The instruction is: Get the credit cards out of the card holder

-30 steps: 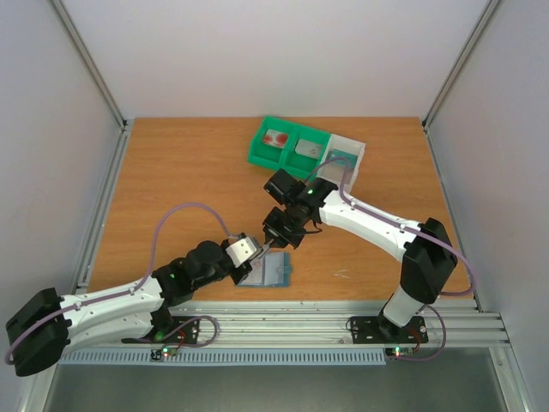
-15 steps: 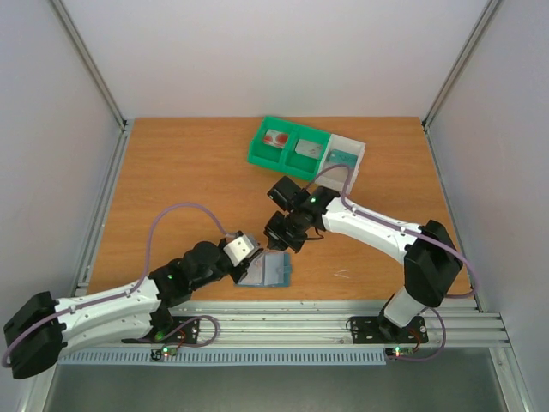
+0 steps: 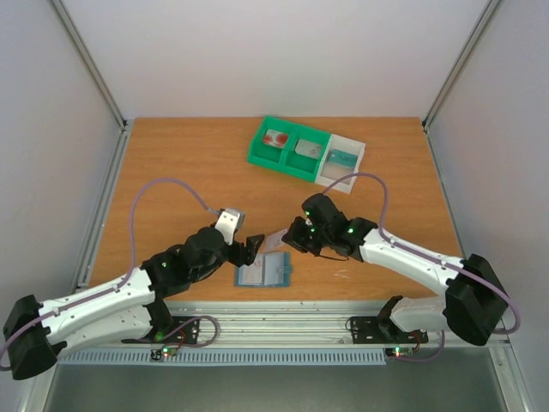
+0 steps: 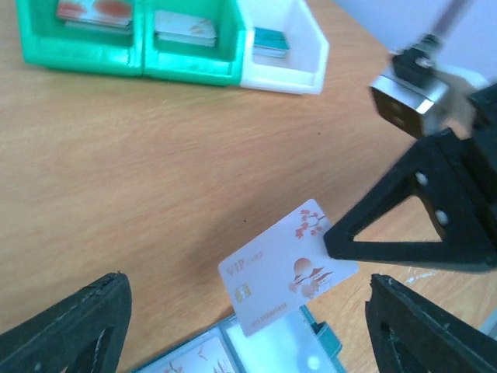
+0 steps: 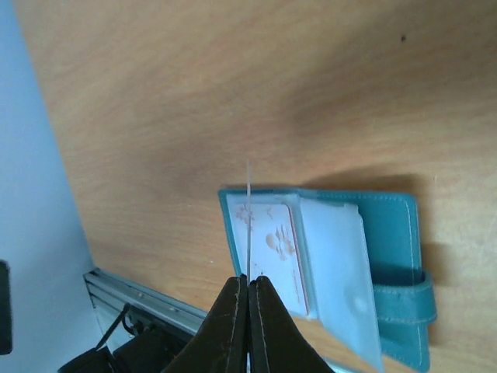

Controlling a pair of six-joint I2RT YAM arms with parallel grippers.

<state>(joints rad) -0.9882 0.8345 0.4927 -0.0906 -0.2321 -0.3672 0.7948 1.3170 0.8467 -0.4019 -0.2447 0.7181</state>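
The blue-grey card holder [image 3: 262, 272] lies spread open near the table's front edge. My right gripper [image 3: 289, 238] is shut on a corner of a white credit card with red marks [image 4: 289, 266], holding it in the air just above the holder [image 4: 268, 351]. In the right wrist view this card [image 5: 248, 221] shows edge-on between the closed fingertips of that gripper [image 5: 248, 278], and another red-marked card [image 5: 273, 247] sits in the holder's [image 5: 388, 256] left pocket. My left gripper [image 4: 247, 284] hangs open above the holder's left side, holding nothing.
A tray stands at the back: two green compartments [image 3: 283, 146] and a white one [image 3: 341, 160]. They hold a red-marked card [image 3: 276, 138], a grey card [image 3: 308, 148] and a teal card [image 3: 342, 159]. The aluminium rail [image 3: 326, 322] runs just in front of the holder.
My left gripper has opened, let go of the white card in the air and drawn back up. My right gripper has shifted right and nearer, with the white card pinched in it.
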